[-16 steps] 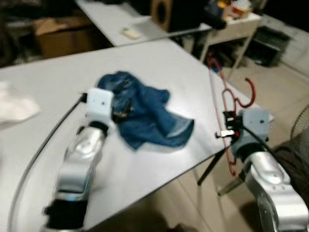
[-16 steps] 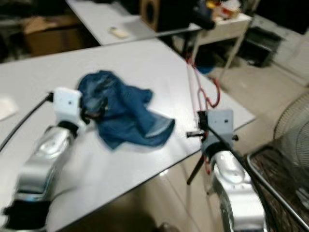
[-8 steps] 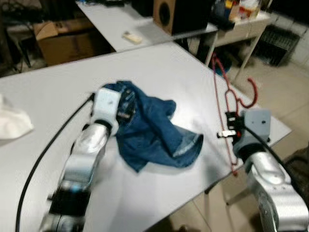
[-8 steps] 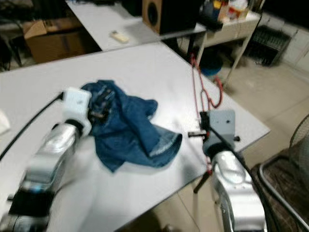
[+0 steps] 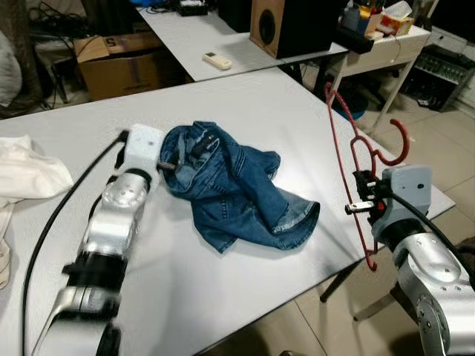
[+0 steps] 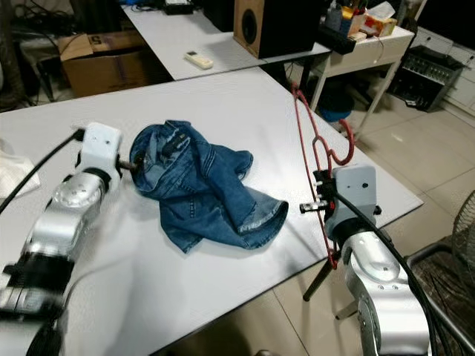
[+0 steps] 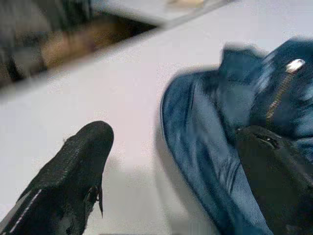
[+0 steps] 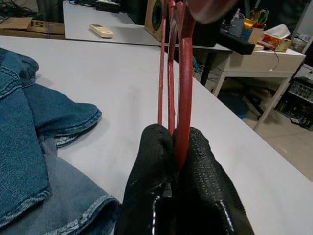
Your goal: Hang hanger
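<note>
Jaws of the right gripper (image 8: 178,147) are clamped tight on the red hanger (image 5: 349,148), which stands upright above the right arm at the near right edge of the white worktop (image 5: 252,104), its hook (image 5: 397,141) curling out past that edge over the tiled floor (image 6: 401,156). Jaws of the left gripper (image 5: 172,165) are spread apart, one finger (image 7: 73,166) over bare worktop and the other (image 7: 274,171) resting against the crumpled blue jeans (image 5: 237,185) at their waistband end (the zipper glints just beyond it). Compared with a second ago the pictures are sharper and the whole scene has slid, so the camera has shifted; the left gripper is still at the jeans' left end, and the hanger rides about as high as before in the right grip. Bare worktop lies open between the jeans and the hanger, and more of it nearer the robot. Further left, a white cloth (image 5: 30,174) lies at the worktop's edge. Beyond, a second table carries a remote (image 5: 217,61) and a speaker (image 5: 271,22), with a cardboard box (image 5: 122,59) on the floor beside it.
</note>
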`<state>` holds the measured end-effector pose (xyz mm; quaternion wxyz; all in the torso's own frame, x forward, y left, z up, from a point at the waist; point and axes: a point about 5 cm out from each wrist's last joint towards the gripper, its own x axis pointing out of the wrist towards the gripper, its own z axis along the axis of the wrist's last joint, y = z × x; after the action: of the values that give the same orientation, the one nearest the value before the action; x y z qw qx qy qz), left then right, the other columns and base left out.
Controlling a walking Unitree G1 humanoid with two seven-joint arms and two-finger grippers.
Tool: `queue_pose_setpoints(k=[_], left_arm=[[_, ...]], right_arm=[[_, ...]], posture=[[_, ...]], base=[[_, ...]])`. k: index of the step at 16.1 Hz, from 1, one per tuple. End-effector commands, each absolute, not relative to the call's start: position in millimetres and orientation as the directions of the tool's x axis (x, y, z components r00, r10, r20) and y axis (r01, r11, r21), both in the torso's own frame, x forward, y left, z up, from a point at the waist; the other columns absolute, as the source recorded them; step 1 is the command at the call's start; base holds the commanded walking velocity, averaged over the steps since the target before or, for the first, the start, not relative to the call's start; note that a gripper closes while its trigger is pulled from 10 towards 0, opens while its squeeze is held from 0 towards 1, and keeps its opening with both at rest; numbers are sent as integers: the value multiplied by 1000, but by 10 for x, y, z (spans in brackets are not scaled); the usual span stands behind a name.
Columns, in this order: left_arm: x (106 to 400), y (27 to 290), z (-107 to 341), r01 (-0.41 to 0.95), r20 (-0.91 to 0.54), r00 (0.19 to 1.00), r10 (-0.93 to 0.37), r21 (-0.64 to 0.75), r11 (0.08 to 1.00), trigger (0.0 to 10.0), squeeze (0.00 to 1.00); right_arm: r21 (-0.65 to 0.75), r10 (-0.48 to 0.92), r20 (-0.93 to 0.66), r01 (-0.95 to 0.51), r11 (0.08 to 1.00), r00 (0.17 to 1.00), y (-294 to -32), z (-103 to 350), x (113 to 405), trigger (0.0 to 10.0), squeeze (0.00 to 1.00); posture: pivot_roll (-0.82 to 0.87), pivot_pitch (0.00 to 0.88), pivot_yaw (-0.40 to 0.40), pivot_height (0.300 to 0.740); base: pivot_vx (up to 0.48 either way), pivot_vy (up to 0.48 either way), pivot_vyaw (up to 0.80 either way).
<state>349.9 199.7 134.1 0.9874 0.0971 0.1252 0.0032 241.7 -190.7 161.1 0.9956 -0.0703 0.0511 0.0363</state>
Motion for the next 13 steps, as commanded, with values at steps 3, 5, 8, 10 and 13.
queue_pose_setpoints(k=[3, 5, 8, 10, 13], left_arm=[[3540, 2011, 1133, -8, -348, 938, 3, -13, 1000, 10000, 0], [3582, 1966, 1080, -1, -359, 932, -49, -137, 991, 9137, 0], [3669, 1955, 1085, -38, -345, 935, -84, -333, 942, 118, 0], [3718, 1897, 1089, -30, -345, 930, -127, -415, 909, 0, 0], [3745, 1812, 1070, 3, -350, 923, -159, -409, 913, 0, 0]], right_arm=[[-115, 80, -88, -90, 989, 993, -1867, 1622, 2434, 10000, 0], [-113, 91, -83, -100, 989, 992, -1838, 1625, 2446, 10000, 0], [-108, 96, -77, -104, 989, 992, -1806, 1621, 2447, 10000, 0], [-107, 97, -74, -104, 989, 993, -1789, 1608, 2446, 10000, 0], [-114, 93, -70, -101, 988, 993, -1778, 1597, 2451, 10000, 0]], posture=[[-25, 23, -23, 740], [-25, 16, -22, 740], [-30, 5, -14, 740], [-30, 0, -5, 740], [-31, 0, 4, 740]], base=[[0, 0, 0], [0, 0, 0], [0, 0, 0], [0, 0, 0], [0, 0, 0]])
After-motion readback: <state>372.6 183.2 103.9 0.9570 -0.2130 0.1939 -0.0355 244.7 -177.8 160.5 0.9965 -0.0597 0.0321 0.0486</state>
